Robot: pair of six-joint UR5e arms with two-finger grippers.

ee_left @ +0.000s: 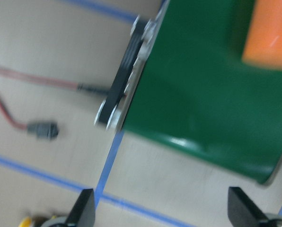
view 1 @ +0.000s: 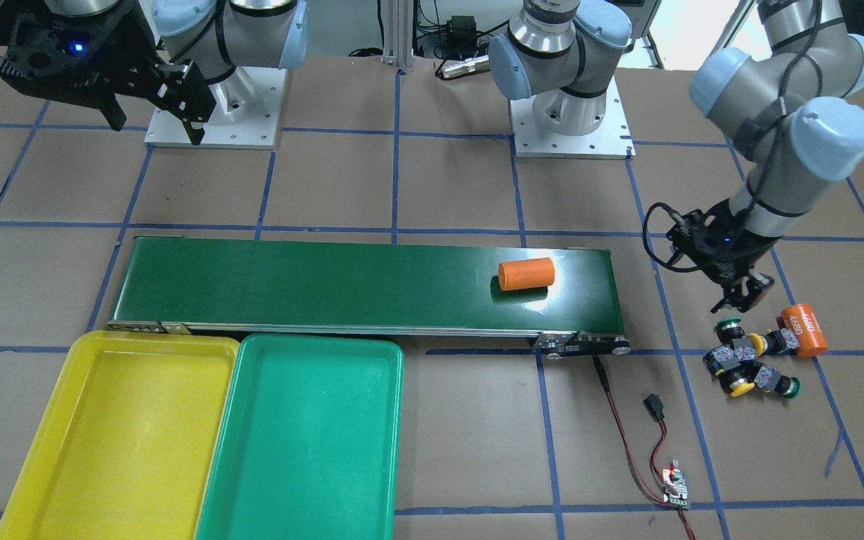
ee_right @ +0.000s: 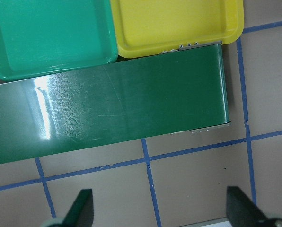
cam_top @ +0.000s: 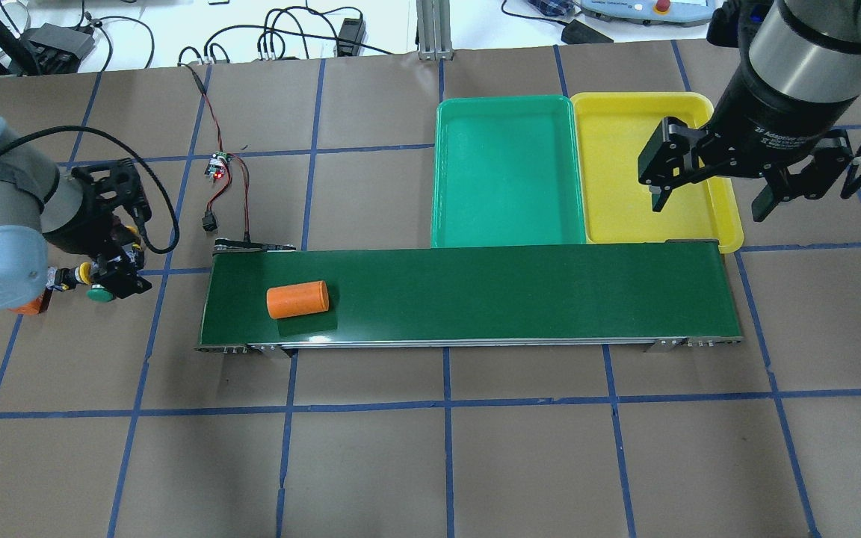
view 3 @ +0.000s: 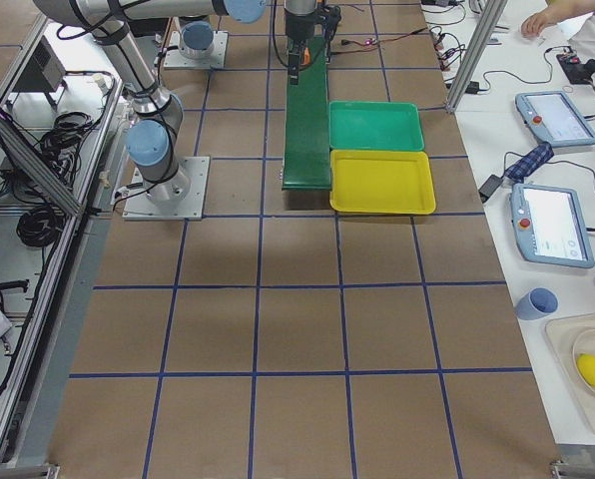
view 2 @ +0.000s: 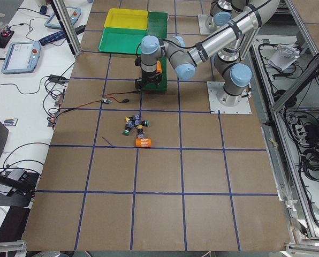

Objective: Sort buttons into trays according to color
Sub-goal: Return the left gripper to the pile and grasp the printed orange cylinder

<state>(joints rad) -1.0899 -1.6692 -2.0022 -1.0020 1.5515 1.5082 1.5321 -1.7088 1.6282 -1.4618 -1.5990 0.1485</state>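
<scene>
Buttons [view 1: 748, 358], black-bodied with two yellow and two green caps, lie clustered near the widely spread left tool [view 1: 739, 298].

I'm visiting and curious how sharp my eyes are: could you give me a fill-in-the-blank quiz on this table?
One orange cylinder lies on the dark green conveyor ____.
The yellow tray and green tray are both ____.
The buttons lie beside another orange cylinder, marked ____.
Missing words: belt; empty; 4680.

Brown table [view 1: 439, 187] carries conveyor belt [view 1: 327, 289], 2 trays [view 1: 124, 427], apparently 4 buttons [view 1: 741, 352]
</scene>
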